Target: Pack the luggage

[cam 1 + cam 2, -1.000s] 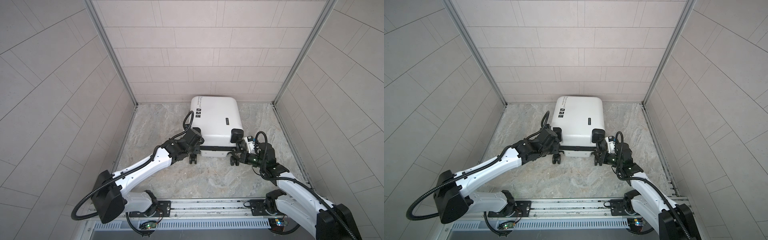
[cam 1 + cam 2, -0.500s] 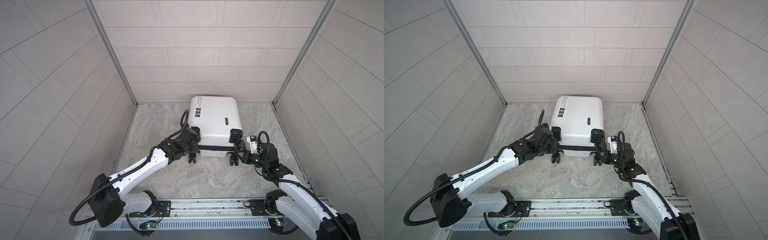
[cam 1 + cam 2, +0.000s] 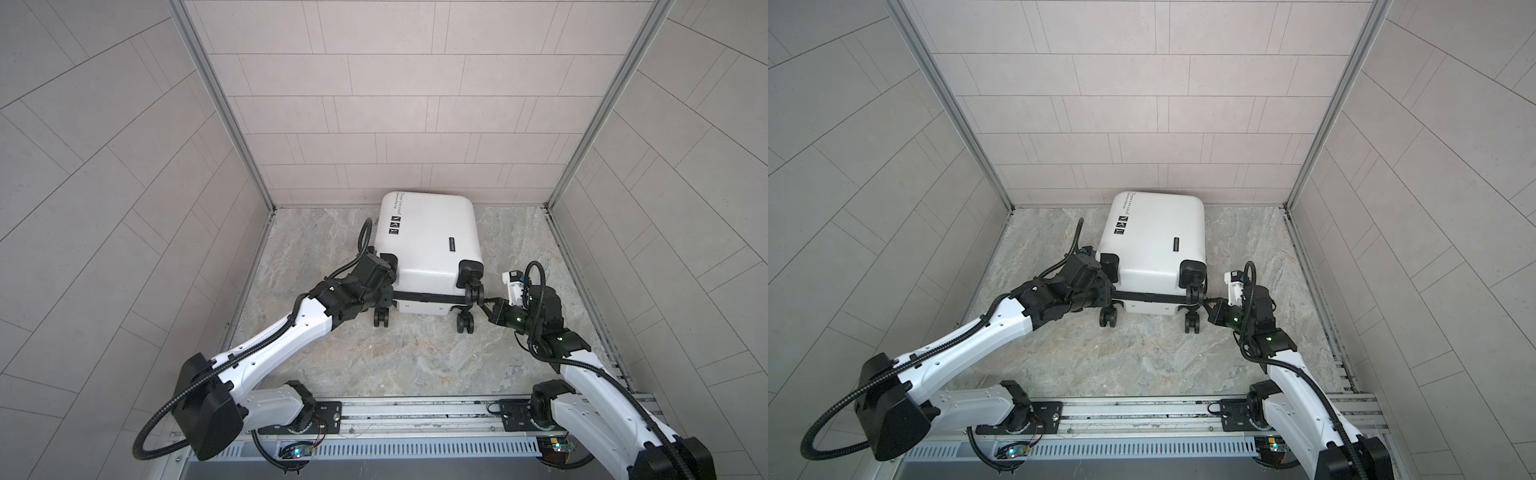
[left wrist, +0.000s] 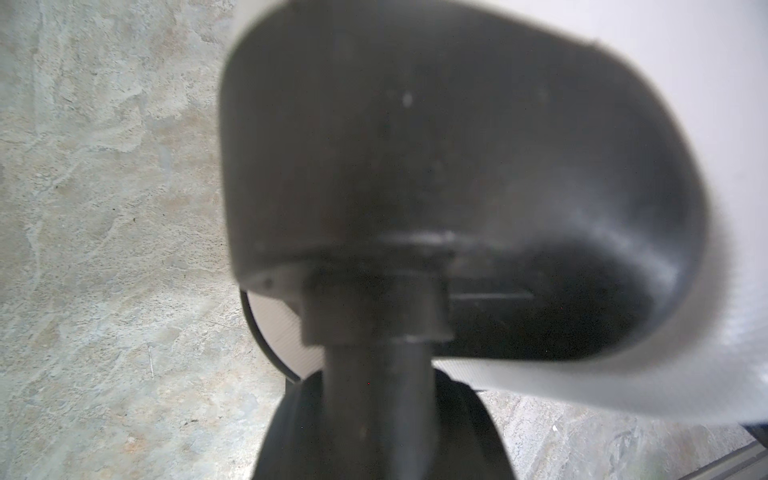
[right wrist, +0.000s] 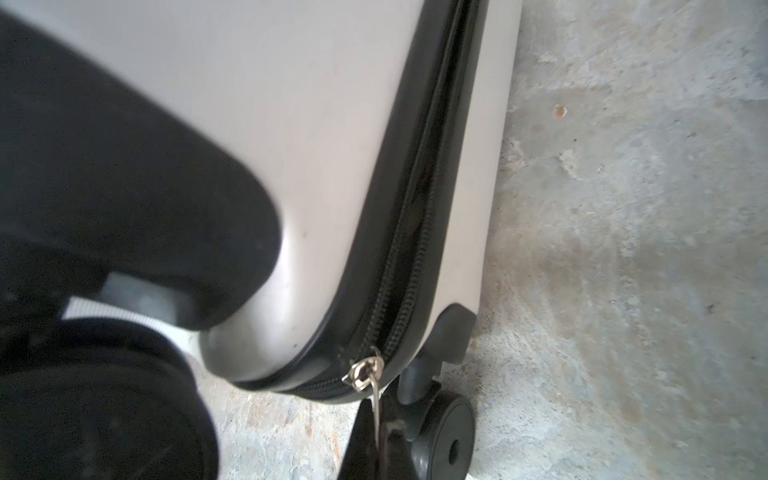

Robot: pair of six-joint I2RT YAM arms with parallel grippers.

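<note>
Your left claw (image 3: 387, 287) sat at the near left corner of the white luggage (image 3: 432, 237) lying flat by the back wall (image 3: 415, 124), its grip hidden from me, and your right claw (image 3: 485, 303) was pinched tight on the zipper pull (image 5: 375, 388).

Three-sided booth. Back wall (image 3: 407, 104), left wall (image 3: 104, 187) and right wall (image 3: 685, 208) are all clad in pale grey-beige rectangular tiles with thin dark joints; courses run level on the back wall and slant on the side walls in both top views. Silver metal corner posts, left post (image 3: 224, 108) and right post (image 3: 602, 108), run from the floor's far corners up out of frame. Floor (image 3: 415, 361) is a grey-beige marbled stone-look surface, matte and mottled in the wrist views. Metal strip (image 3: 582, 291) lines the floor's right edge. Light is even and diffuse, with soft shadows.
</note>
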